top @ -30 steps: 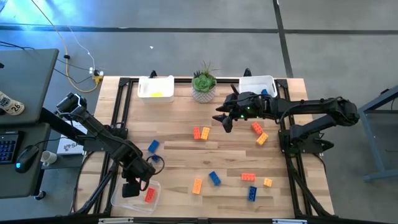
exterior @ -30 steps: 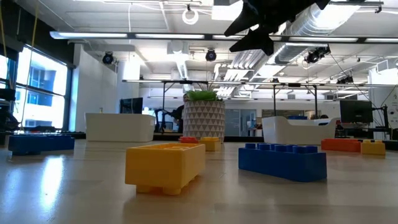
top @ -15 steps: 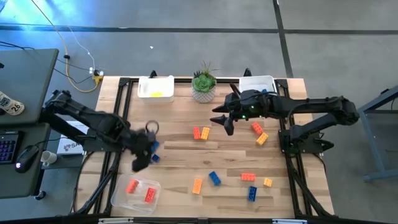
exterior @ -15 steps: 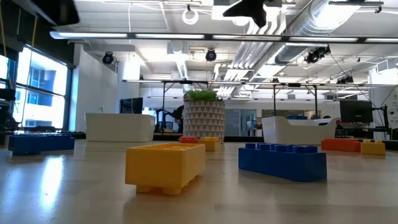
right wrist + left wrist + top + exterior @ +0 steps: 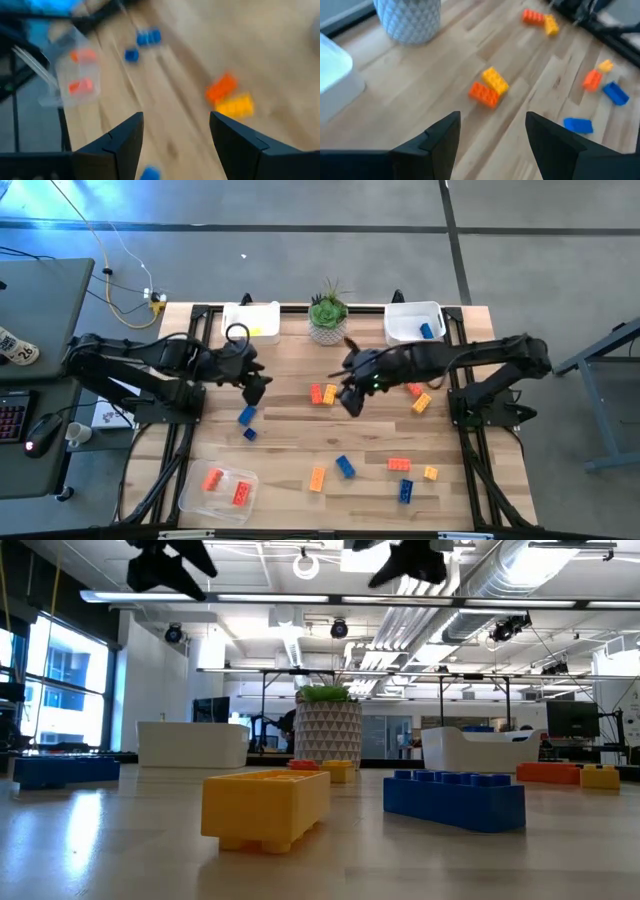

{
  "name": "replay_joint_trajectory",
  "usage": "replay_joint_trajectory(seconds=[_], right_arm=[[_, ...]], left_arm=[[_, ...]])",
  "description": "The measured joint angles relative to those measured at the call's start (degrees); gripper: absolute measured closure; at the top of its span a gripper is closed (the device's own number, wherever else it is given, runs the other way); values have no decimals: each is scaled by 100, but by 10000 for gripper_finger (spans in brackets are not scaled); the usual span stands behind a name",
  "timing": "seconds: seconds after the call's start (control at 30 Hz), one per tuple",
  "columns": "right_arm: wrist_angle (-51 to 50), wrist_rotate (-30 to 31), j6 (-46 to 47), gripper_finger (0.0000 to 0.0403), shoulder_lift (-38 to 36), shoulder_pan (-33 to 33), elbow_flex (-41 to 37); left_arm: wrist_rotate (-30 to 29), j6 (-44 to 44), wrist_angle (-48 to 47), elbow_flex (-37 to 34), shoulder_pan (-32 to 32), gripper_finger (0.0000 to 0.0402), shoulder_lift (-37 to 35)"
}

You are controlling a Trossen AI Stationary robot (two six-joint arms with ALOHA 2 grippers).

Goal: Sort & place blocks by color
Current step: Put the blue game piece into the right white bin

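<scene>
The blocks lie all over the wooden desk (image 5: pixel 290 435). A red-orange block (image 5: pixel 316 394) and a yellow-orange block (image 5: pixel 331 393) sit side by side, touching, near the middle. A blue block (image 5: pixel 246 416) lies to the left of them. More blocks in all three colors lie toward the near right.

Some blocks are sorted. Two red-orange blocks (image 5: pixel 226 486) lie in the clear tray (image 5: pixel 190 496) at the near left corner. A second ago there was only one, so the left arm has just dropped one in. A blue block (image 5: pixel 427 331) sits in the white tray (image 5: pixel 400 318) at the far right. The white tray at the far left (image 5: pixel 236 314) holds something yellow.

The left claw (image 5: pixel 254 391) has left the clear tray and swung up over the desk, close to the blue block. Its fingers are half open and hold nothing. It looks ready to pick its next block.

The right claw (image 5: pixel 351 398) has moved a little toward the near side, and now hangs just beside the touching pair. Its fingers are half open too and hold nothing. I think it will grab one of the nearer blocks next.

A green potted plant (image 5: pixel 327 315) stands between the two white trays. Many blocks still wait, so the job is not yet half done.
</scene>
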Motion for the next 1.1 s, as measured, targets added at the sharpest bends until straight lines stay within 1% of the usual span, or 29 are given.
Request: replay_joint_trajectory(seconds=[0.13, 0.3, 0.4, 0.6, 0.73, 0.9, 1.1], right_arm=[[-289, -433, 826, 187, 511, 160, 200], [-266, -972, 1710, 187, 1049, 383, 266], [-268, -1104, 2296, 187, 1297, 518, 264], [-265, -1099, 3296, 187, 1669, 829, 259], [-250, -1038, 3755, 187, 1826, 1041, 259], [-252, -821, 4078, 187, 2038, 1307, 259], [-224, -592, 4211, 187, 2302, 1623, 257]], left_arm=[[8, 180, 222, 3, 191, 190, 28], [21, 543, 320, 3, 358, 190, 26], [28, 925, 321, 3, 389, 190, 24], [33, 1074, 321, 3, 387, 190, 24], [97, 1074, 319, 3, 387, 190, 24], [166, 1071, 316, 3, 385, 190, 24], [183, 771, 315, 1, 385, 190, 44]])
